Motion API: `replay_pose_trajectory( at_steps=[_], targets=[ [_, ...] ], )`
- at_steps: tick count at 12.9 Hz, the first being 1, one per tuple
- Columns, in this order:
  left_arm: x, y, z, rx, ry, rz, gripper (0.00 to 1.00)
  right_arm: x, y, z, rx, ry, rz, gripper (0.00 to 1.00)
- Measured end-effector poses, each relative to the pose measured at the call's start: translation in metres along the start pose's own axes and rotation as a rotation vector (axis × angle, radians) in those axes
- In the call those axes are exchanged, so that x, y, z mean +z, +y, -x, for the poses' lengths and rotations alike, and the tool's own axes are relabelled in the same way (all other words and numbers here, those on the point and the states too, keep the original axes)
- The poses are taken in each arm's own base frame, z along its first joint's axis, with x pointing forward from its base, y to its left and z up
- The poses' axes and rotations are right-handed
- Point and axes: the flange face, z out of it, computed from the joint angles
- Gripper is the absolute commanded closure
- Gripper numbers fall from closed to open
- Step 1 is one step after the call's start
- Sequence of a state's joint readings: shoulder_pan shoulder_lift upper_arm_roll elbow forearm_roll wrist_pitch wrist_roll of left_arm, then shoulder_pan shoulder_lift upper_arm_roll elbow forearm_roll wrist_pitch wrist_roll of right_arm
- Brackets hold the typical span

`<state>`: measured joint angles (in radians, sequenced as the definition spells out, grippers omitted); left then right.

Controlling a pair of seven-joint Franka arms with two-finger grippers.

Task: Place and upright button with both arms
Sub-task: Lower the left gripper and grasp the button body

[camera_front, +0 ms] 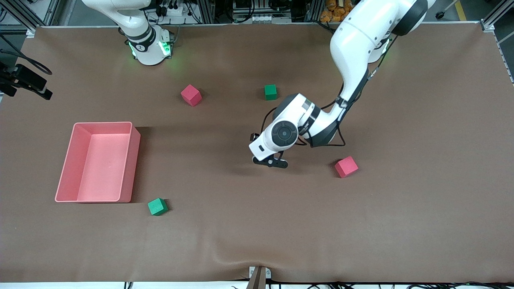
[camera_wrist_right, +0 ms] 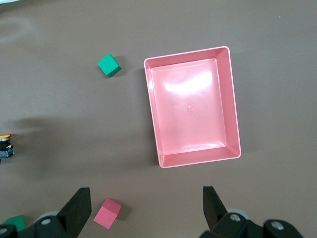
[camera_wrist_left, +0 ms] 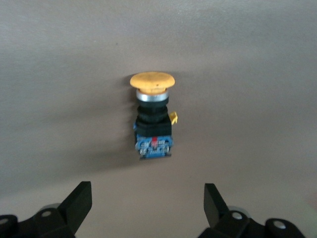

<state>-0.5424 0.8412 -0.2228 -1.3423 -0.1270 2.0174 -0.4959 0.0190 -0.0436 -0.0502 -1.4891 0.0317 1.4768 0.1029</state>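
The button (camera_wrist_left: 153,116) is lying on its side on the brown table (camera_front: 257,233), orange cap and black body both flat against the cloth, and it is serving here as the landmark. Nearest the front camera, a green cube (camera_front: 157,206) is sitting well apart from the button toward the right arm's end, just beside a corner of the pink tray (camera_front: 135,160). The left gripper (camera_front: 270,161) is hovering low, directly over the button, its jaws spread wide with nothing between them; in the front view the wrist is hiding the button completely. A pink cube (camera_front: 346,166) is resting near the button toward the left arm's end. Farther from the camera than the button, a second green cube (camera_front: 270,92) and a second pink cube (camera_front: 191,95) are sitting well apart from it. The right gripper (camera_wrist_right: 146,206) is waiting high above the tray, jaws likewise spread and empty. The risks appear to lie in the grasp: the rounded cap could be slipping out if the jaws close on it rather than on the blocky body, and a descent slightly off centre could be nudging or rolling the button away. A top-heavy button may also be toppling again once stood up.
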Motion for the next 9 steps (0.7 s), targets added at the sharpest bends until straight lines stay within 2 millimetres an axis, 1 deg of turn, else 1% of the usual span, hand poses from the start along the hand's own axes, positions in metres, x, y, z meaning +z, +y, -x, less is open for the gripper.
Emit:
replay_pose_trajectory(
  at_steps=[1,2,3,6,9],
  targets=[
    [0.008,0.003,-0.002,-0.004,-0.005,0.000,0.01,0.000,-0.001,0.000,-0.001,-0.001,0.000,0.00],
    [0.012,0.005,-0.003,-0.005,-0.007,0.000,0.09,0.000,-0.001,0.000,-0.003,-0.001,0.000,0.00],
    [0.016,0.006,-0.004,-0.006,-0.009,0.000,0.13,0.000,-0.002,0.000,-0.006,-0.001,0.000,0.00],
    [0.025,0.003,-0.011,-0.014,-0.009,-0.005,0.13,0.000,-0.001,0.000,-0.038,-0.003,0.000,0.00],
    [0.035,-0.003,-0.017,-0.011,0.016,-0.060,0.13,0.001,0.003,0.001,-0.049,-0.010,0.001,0.00]
  ],
)
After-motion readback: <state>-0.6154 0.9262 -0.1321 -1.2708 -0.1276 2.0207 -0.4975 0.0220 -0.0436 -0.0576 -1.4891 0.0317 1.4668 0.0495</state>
